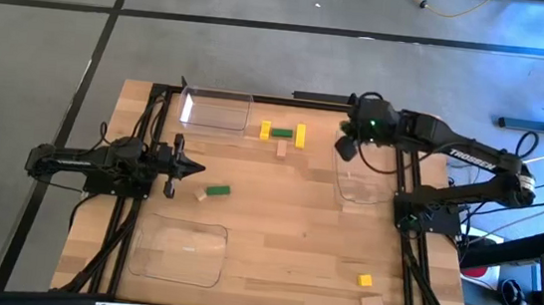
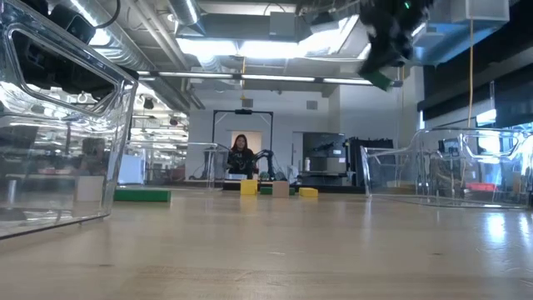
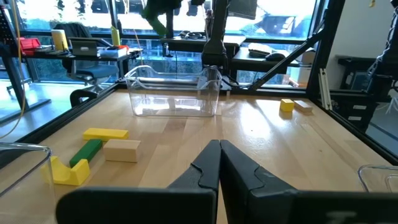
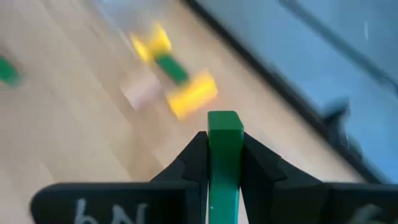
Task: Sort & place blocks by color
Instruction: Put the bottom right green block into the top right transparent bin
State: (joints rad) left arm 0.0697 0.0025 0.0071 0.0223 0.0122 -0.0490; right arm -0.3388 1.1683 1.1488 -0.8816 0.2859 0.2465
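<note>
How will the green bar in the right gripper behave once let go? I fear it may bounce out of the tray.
The green bar looks like stiff painted wood, so it shouldn't bend. Its flat faces suggest it won't roll. The right gripper pinches it on two smooth sides; being small and probably light, it could skid or tumble on the clear tray.

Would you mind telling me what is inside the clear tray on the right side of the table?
Through the right tray's clear walls only bare tabletop shows. The right gripper, shut on a green block, hangs above its far end, hiding that corner from above.
</note>
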